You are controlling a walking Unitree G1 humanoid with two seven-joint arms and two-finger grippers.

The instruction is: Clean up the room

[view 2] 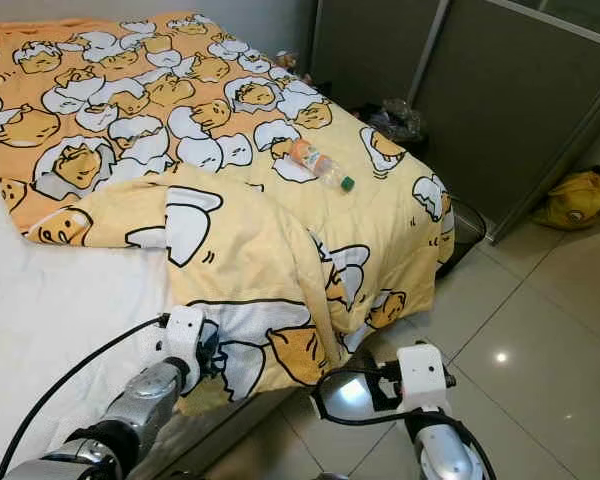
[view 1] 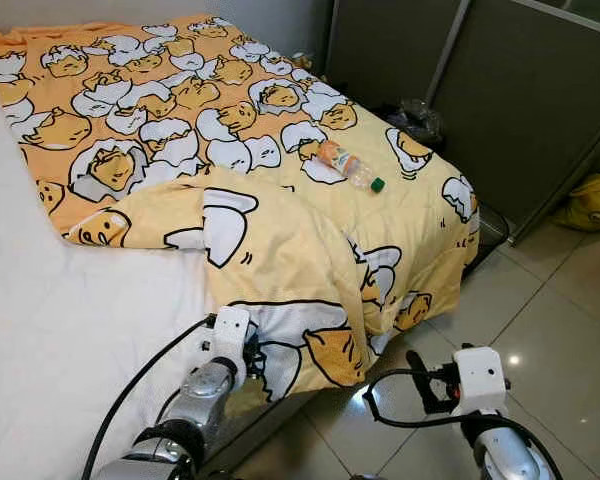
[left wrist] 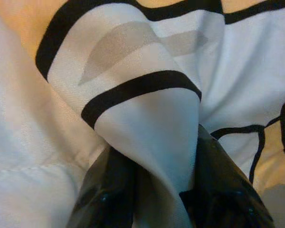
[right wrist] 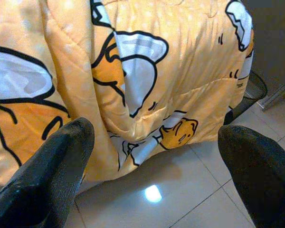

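Evidently, the blanket (left wrist: 147, 128) was pinched between the fingers (left wrist: 109, 194) of the left gripper (view 1: 242, 350), a fold of white, black-lined cloth rising from between them in the left wrist view. At the lower left of the left eye view that gripper was seen buried in the hanging corner of the yellow cartoon-print quilt, at the near edge of the bed (view 1: 60, 330). The right gripper (view 1: 420, 385) was held at the lower right of the same frame, above the tiled floor (view 1: 550, 320) and apart from the cloth; its fingers (right wrist: 47, 175) were spread wide in the right wrist view, with nothing between them.

The step in hand was judged to be the straightening of the rumpled quilt. A second hold by the right gripper on the drooping edge appeared to be called for next, followed by a pull to spread the folded-over part flat.

A plastic bottle (view 1: 350, 167) was seen lying on the quilt right of centre in the eye views, a yellow bag (view 1: 592, 200) on the floor at the right edge. The pinch itself was made plain by the left wrist view.
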